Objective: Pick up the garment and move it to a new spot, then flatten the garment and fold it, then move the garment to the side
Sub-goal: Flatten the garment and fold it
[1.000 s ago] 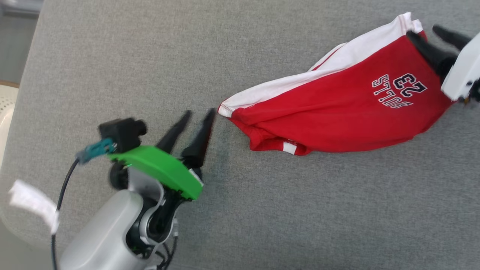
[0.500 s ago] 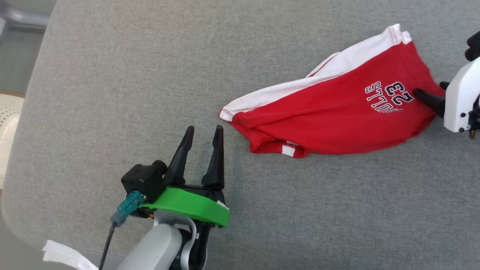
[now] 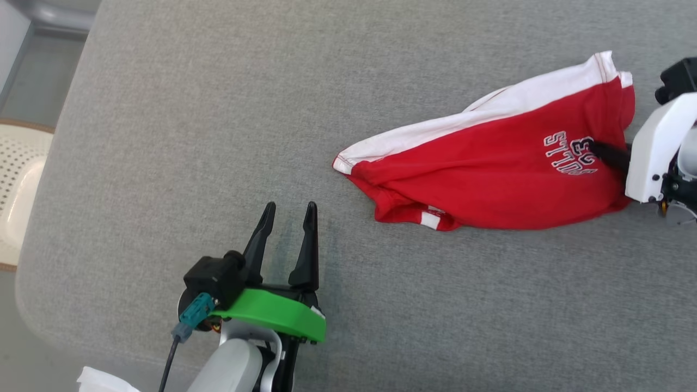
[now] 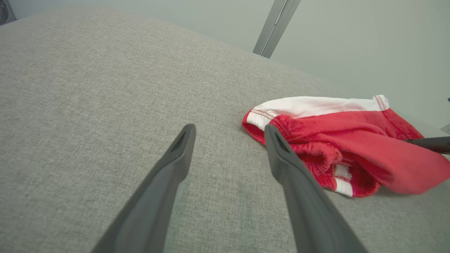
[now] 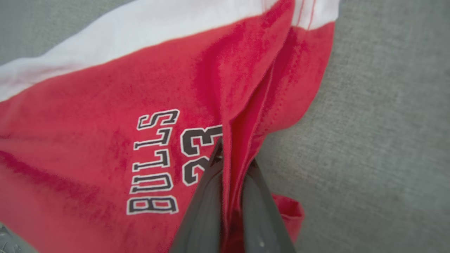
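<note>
The garment [image 3: 490, 163] is a pair of red shorts with a white side stripe and "BULLS 23" print, lying crumpled on the grey cushion at the right. My right gripper [image 3: 596, 148] is shut on a pinched fold of the red cloth beside the print; in the right wrist view the garment [image 5: 105, 116] rises in a ridge between the closed fingers [image 5: 207, 196]. My left gripper [image 3: 288, 212] stands open over bare cushion, left of the waistband end. In the left wrist view the garment [image 4: 337, 137] lies just right of the open left gripper [image 4: 228, 130].
The grey fabric surface [image 3: 218, 109] spreads wide to the left and front of the shorts. A pale perforated chair seat [image 3: 16, 179] sits past its left edge. A metal post [image 4: 277, 24] stands beyond the far edge.
My right gripper has closed on a fold of the shorts by the print. My left gripper drew back toward me and now points straight up the view. The head camera shifted slightly.
</note>
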You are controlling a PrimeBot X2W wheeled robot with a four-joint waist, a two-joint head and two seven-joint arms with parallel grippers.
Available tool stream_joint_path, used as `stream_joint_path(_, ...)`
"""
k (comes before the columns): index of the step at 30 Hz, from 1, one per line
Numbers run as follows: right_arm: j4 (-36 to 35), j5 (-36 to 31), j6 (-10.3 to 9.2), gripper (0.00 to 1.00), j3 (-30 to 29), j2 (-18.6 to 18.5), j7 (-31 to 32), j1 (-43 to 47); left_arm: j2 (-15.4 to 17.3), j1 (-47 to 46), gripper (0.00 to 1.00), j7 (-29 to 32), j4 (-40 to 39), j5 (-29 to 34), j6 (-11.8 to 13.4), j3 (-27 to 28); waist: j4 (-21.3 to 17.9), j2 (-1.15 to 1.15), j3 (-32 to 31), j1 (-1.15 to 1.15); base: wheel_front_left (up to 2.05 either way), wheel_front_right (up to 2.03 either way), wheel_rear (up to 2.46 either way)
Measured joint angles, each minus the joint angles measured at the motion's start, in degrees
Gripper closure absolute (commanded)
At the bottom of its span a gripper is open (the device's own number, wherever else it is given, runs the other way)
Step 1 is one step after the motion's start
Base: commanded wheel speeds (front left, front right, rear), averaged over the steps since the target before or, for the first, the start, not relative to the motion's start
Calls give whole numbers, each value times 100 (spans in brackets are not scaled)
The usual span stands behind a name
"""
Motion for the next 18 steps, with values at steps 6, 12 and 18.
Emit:
stream_joint_path(6, 164, 334, -1, 100, -475, 170, -185, 459, -13, 313, 0, 0, 238, 270, -231, 231, -266, 0, -311, 0, 0, 0, 0)
stream_joint_path(12, 180, 544, -1, 100, -1013, 256, -485, 936, 4, 817, 0, 0, 261, 460, -405, 437, -564, 0, -677, 0, 0, 0, 0)
stream_joint_path(18, 302, 573, -5, 100, -1712, 379, -609, 1159, -62, 1081, 0, 0, 220, 526, -501, 595, -731, 0, -969, 0, 0, 0, 0)
